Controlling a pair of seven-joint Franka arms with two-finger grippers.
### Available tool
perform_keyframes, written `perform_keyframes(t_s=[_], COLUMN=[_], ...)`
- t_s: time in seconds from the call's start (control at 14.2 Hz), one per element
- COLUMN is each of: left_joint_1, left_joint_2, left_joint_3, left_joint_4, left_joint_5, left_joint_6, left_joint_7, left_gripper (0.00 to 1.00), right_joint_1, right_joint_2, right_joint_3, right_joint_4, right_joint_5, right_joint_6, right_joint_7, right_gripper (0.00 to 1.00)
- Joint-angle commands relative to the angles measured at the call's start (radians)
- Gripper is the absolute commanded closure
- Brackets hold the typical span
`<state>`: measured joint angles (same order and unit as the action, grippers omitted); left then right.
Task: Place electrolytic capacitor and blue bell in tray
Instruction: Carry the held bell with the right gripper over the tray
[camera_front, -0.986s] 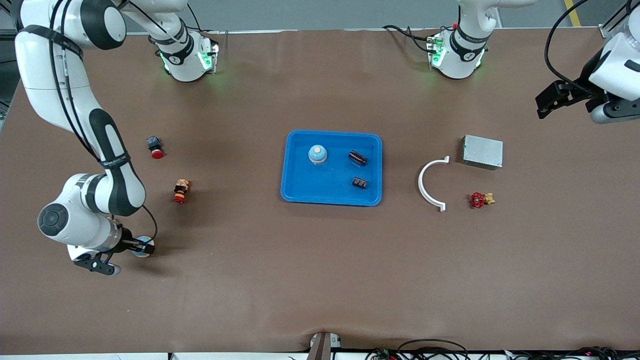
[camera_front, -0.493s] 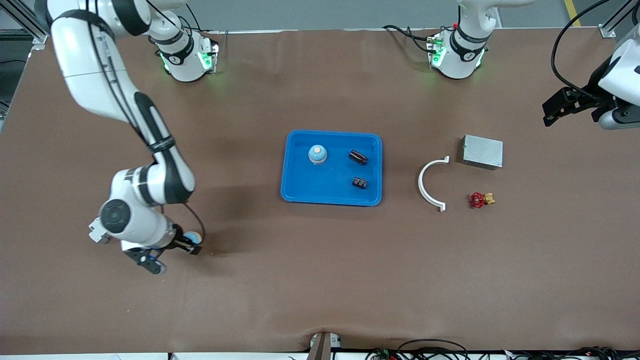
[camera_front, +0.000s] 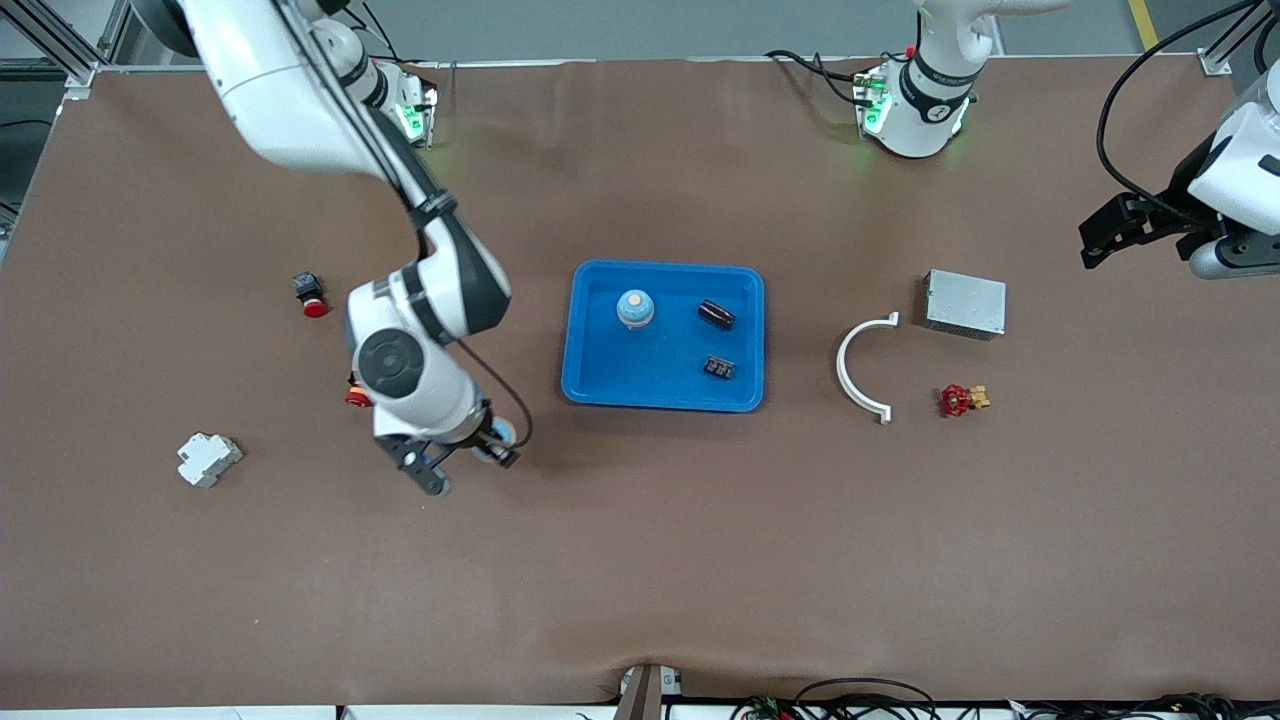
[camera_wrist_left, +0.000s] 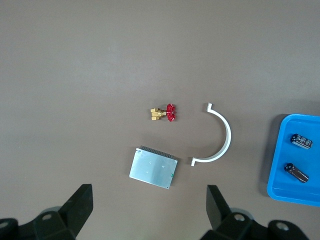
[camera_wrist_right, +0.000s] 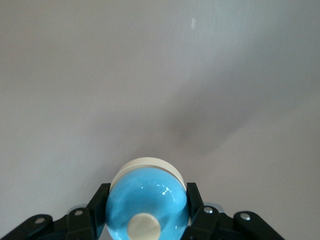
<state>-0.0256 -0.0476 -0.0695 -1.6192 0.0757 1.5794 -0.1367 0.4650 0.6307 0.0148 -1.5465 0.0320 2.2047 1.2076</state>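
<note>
1. Carrying a blue bell (camera_wrist_right: 146, 200), the right gripper (camera_front: 487, 446) is clamped on its dome, over bare table just off the tray (camera_front: 598, 385) corner nearest the front camera, toward the right arm's end.
2. To do it well: stay high over the tray rim, lower onto bare floor clear of the bell (camera_front: 635, 309) and two dark capacitors (camera_front: 716, 314) already inside, then release.
3. The left gripper (camera_wrist_left: 150, 210) waits with jaws apart, over the table near the grey metal box (camera_front: 965, 303), well apart from the tray.
4. No readable writing or brand shows.

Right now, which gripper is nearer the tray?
The right gripper. It hangs over the table just off the tray's right-arm end, jaws shut on a blue bell. The left gripper waits open at the left arm's end, past the grey metal box.
</note>
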Motion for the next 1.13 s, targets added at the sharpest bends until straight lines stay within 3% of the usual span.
perform_keyframes(t_s=[0.0,0.56,1.06], left_joint_1=[0.000,0.003,0.010], left_joint_2=[0.005,0.003,0.002], left_joint_3=[-0.001,-0.001,0.000], left_joint_4=[0.015,0.021,0.028], left_joint_5=[-0.022,-0.036,-0.036], left_joint_6=[0.010,0.010,0.010], left_joint_7=[0.020,0.019,0.022], left_gripper=[0.00,0.00,0.00], right_joint_1=[0.082,0.234,0.282], right_joint_2=[-0.095,-0.071,0.015], right_joint_3=[-0.013,-0.015,-0.015], right_joint_4=[-0.105,-0.110,-0.109], right_joint_5=[0.009,0.008,0.006], right_joint_6=[0.003,0.081,0.176], right_joint_7=[0.128,0.391,0.446], right_gripper=[1.00,1.00,1.00])
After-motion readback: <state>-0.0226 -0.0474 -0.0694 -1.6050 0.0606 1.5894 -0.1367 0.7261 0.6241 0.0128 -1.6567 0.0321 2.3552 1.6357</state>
